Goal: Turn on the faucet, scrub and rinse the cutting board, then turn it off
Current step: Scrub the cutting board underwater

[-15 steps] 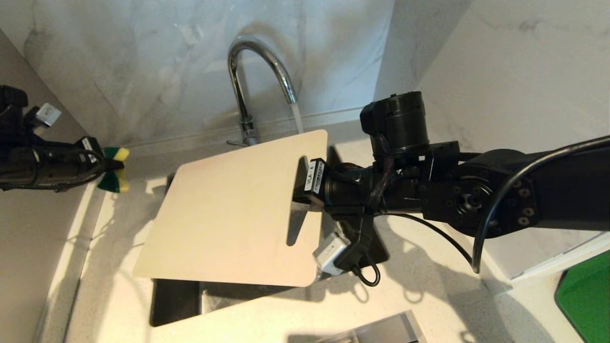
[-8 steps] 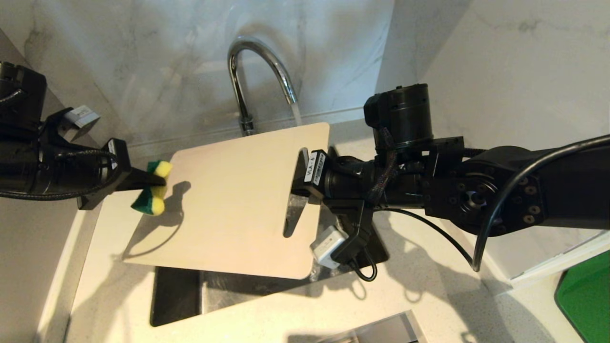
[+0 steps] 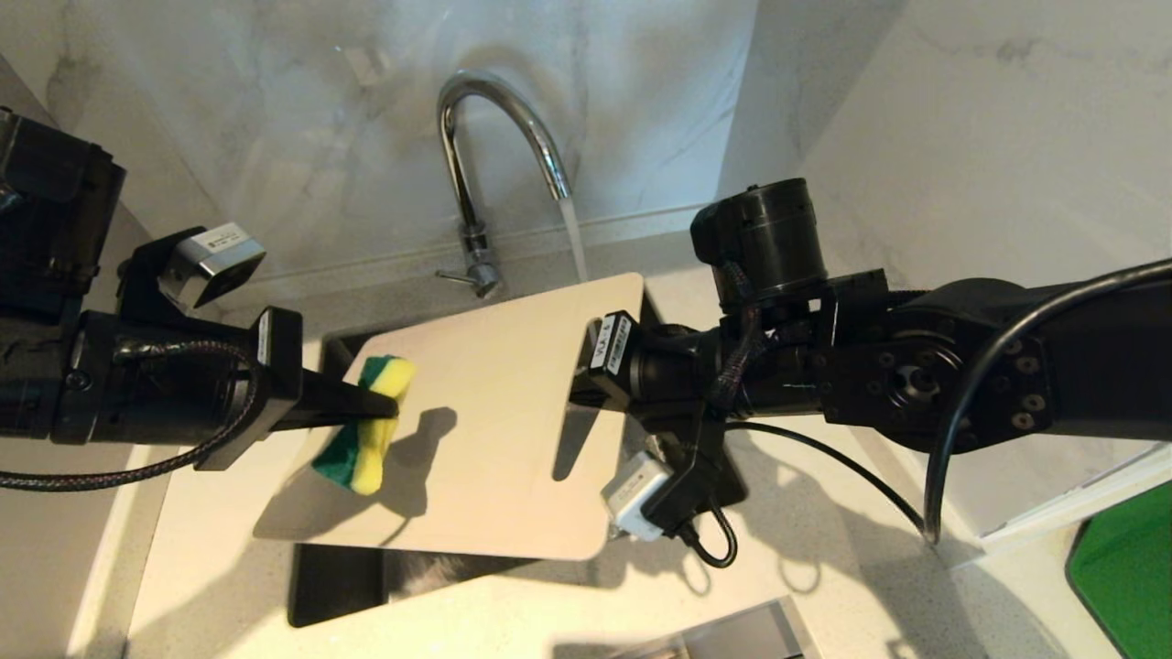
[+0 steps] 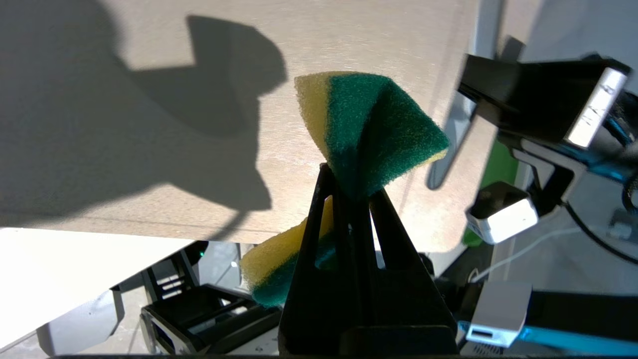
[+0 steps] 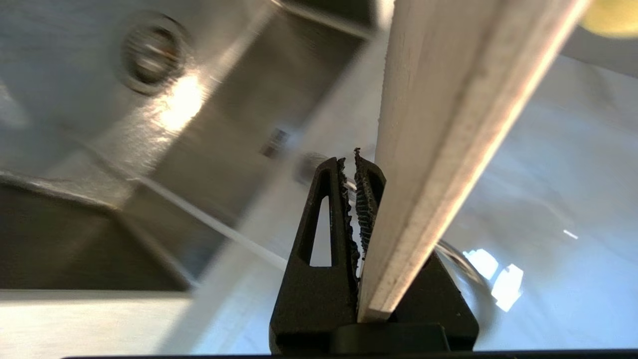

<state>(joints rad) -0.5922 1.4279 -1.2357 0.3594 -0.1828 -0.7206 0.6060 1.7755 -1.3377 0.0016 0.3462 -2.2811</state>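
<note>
Cream wooden cutting board [image 3: 476, 430] held over dark sink [image 3: 334, 572], right gripper [image 3: 586, 371] clamped on its slotted end. Left gripper [image 3: 380, 412] squeezes green-yellow sponge [image 3: 366, 435] above board. Chrome gooseneck faucet [image 3: 494, 137] runs water down behind board.

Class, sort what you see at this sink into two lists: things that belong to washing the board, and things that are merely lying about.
In use:
- tap, water running
- cutting board, held over the sink by the right hand
- sponge, gripped by the left hand, over the board

Lying about:
- green thing at the right edge
- metal tray at the front
</note>
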